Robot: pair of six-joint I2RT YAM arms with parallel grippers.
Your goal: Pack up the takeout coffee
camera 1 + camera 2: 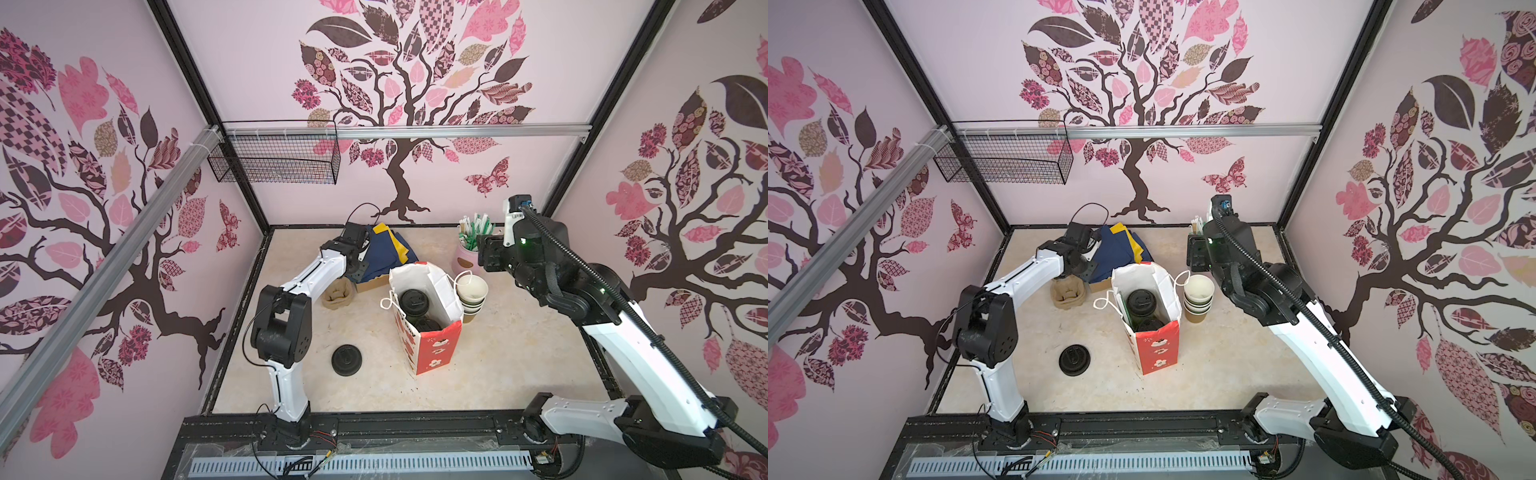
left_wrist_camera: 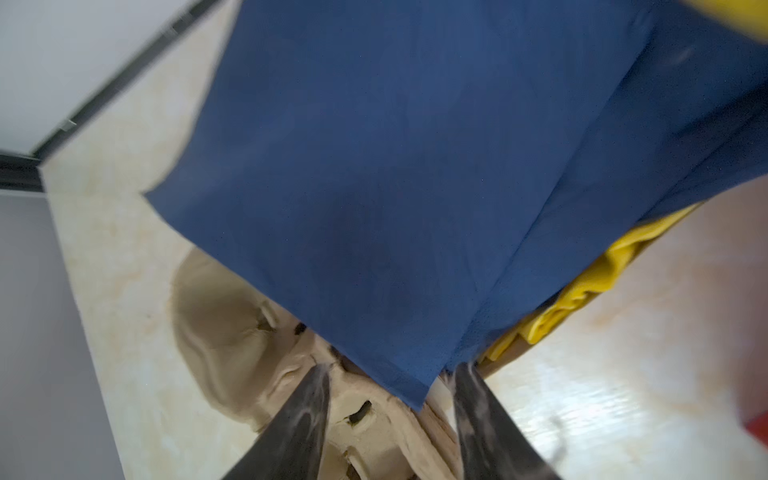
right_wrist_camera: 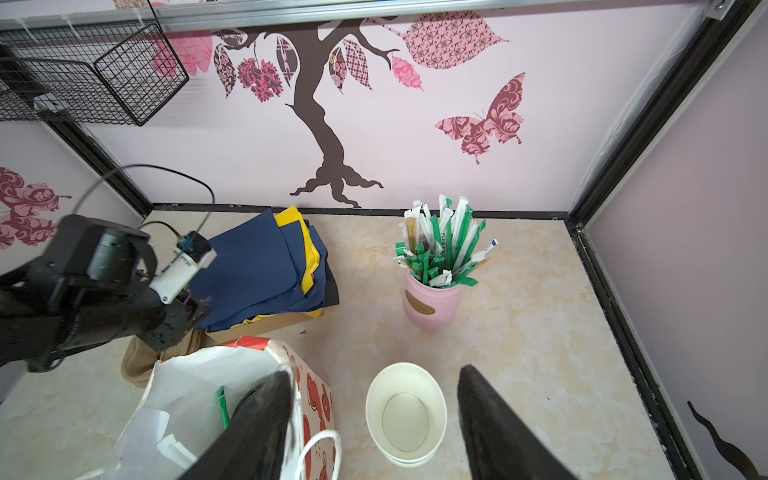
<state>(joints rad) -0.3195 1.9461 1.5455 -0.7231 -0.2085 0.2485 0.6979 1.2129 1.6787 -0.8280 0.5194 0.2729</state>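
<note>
- Takeout coffee: found as two black-lidded cups standing side by side inside the paper bag, mid-table. Judged packed as far as the cups go.
- Left gripper: seen with jaws partly apart, gripping nothing. Straddles the corner of the blue napkin, above the pulp cup carrier.
- Right gripper: seen partly open and empty, hovering over the nested lidless cups just beside the bag.
- Step in hand, as judged: taking a napkin for the bag. Advise closing on the top sheet's corner only, lifting straight up clear of the stack and keeping off the carrier below.
- Sheet count between the jaws: not determinable, left wrist view blurred.
- Cup bodies: hidden by the bag walls.
- Left fingertips: seen at the blue napkin in both top views.
</note>
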